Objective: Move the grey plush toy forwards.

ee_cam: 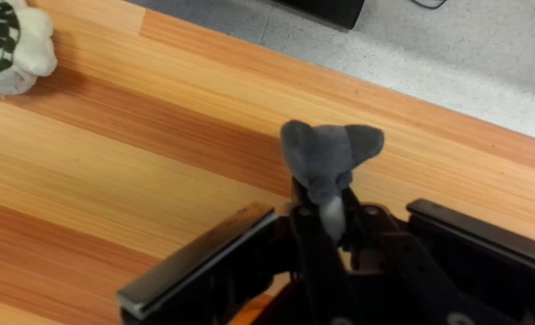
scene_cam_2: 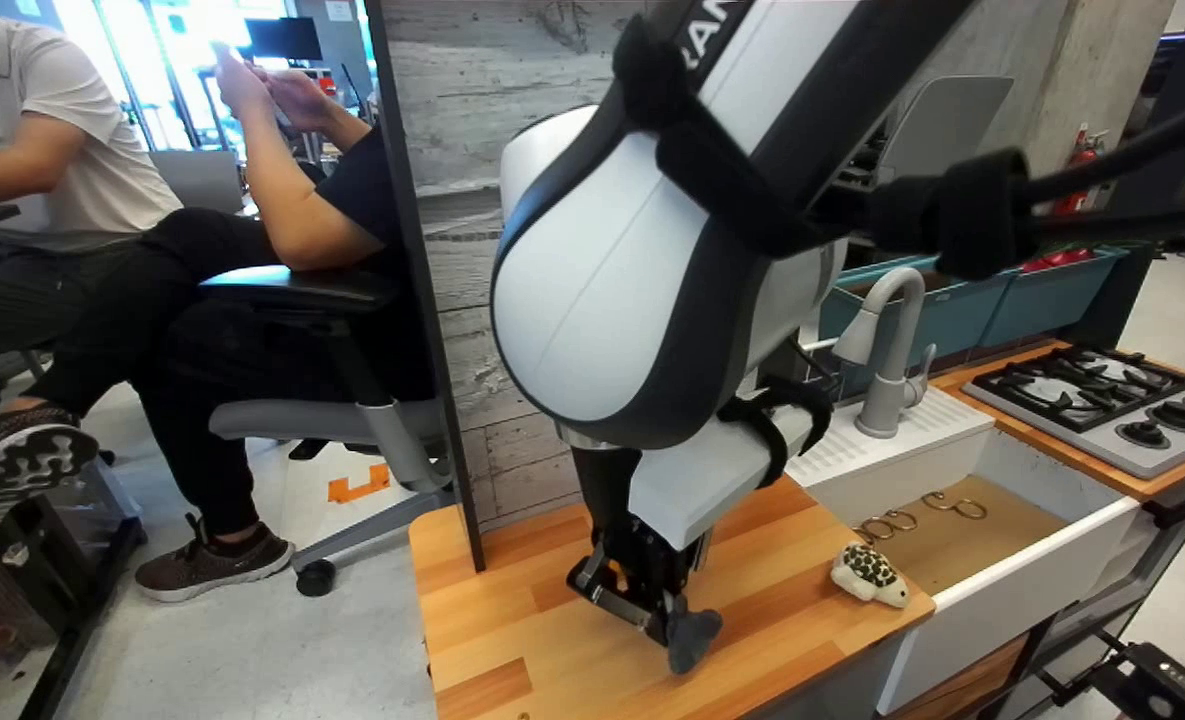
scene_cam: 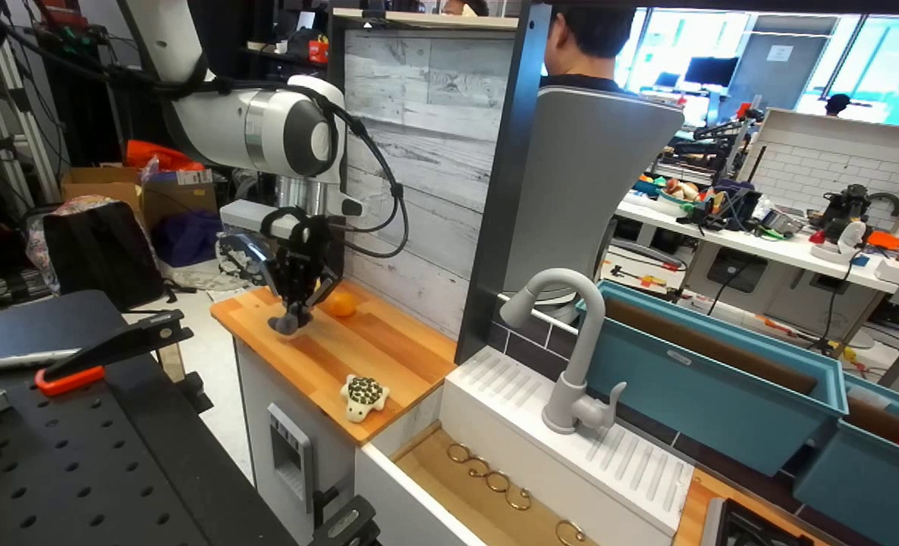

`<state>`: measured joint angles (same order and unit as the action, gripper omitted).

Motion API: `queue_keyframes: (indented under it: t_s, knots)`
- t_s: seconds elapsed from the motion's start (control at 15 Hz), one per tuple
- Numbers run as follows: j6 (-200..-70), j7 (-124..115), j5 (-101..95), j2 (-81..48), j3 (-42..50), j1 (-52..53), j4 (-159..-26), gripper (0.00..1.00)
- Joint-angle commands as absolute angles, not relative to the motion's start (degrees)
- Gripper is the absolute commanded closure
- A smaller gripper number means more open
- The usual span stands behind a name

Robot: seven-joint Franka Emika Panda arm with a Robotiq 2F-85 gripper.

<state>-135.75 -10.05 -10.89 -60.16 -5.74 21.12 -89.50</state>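
Note:
The grey plush toy (scene_cam: pixel 288 322) is a small dark grey lump with two ear-like flaps and a pale lower part. It also shows in an exterior view (scene_cam_2: pixel 694 638) and in the wrist view (ee_cam: pixel 326 151). My gripper (ee_cam: pixel 323 192) is shut on it, with the toy's lower part pinched between the fingertips and its ears sticking out past them. The gripper also shows in both exterior views (scene_cam: pixel 302 299) (scene_cam_2: pixel 670 615), pointing down over the wooden counter (scene_cam: pixel 396 341). The toy is close to the counter surface; I cannot tell whether it touches.
An orange rounded item (scene_cam: pixel 341 304) lies behind the gripper near the wall panel (scene_cam: pixel 426 152). A yellowish speckled turtle-like toy (scene_cam: pixel 364 397) sits at the counter's sink end. The sink (scene_cam: pixel 460 485), with brass rings inside, and the grey faucet (scene_cam: pixel 570 364) lie beyond it.

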Motion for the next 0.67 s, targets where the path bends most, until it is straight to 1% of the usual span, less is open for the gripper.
queue_keyframes:
  t_s: [0.0,0.33,0.4,0.47,0.6]
  knots:
    - [-134.3,-7.1,-10.0,-61.4,-6.9,21.5,-87.0,0.96]
    - [-134.0,-4.4,-10.0,-62.7,-8.1,21.9,-86.0,0.96]
    - [-133.9,-4.2,-10.1,-63.0,-8.2,22.0,-85.7,0.70]
    - [-133.7,-3.8,-10.1,-63.4,-8.2,22.0,-85.4,0.60]
    - [-133.8,-3.5,-10.2,-63.9,-8.2,22.0,-85.0,0.46]
